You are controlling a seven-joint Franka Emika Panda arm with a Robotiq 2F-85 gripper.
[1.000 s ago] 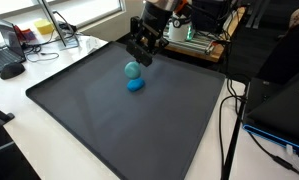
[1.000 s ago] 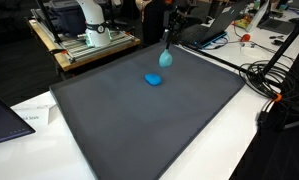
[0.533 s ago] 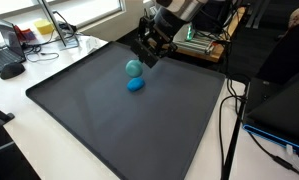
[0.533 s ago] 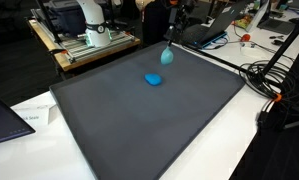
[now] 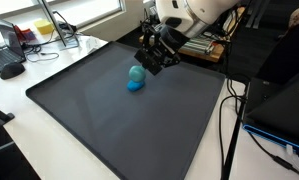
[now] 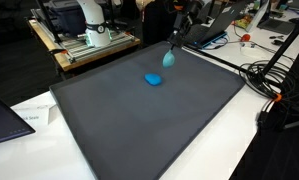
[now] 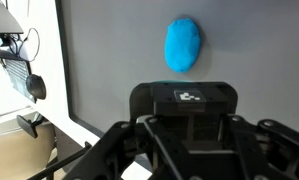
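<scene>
My gripper (image 5: 145, 67) leans down toward the left over the far part of a black mat (image 5: 119, 130). It is shut on the dark handle of a teal spoon-like tool well above the mat; the slim handle runs from its fingers down to the teal head. A flatter bright blue lump (image 5: 136, 85) lies on the mat just in front of the teal head, apart from the gripper. In the wrist view the blue lump (image 7: 184, 45) lies ahead on the mat. The black gripper housing (image 7: 184, 110) fills the bottom, and the fingertips and most of the tool are hidden there.
The mat (image 6: 149, 120) covers a white table (image 6: 29, 115). A keyboard and mouse (image 5: 11, 68) lie off the mat's edge. Cables (image 6: 274, 80) and a dark case (image 5: 284, 110) crowd another side. Electronics (image 5: 204, 40) stand behind the arm.
The wrist has swung sideways and tilted more steeply over the tool. The teal tool has shifted only slightly, and the blue lump has not moved. The jaws stay shut.
</scene>
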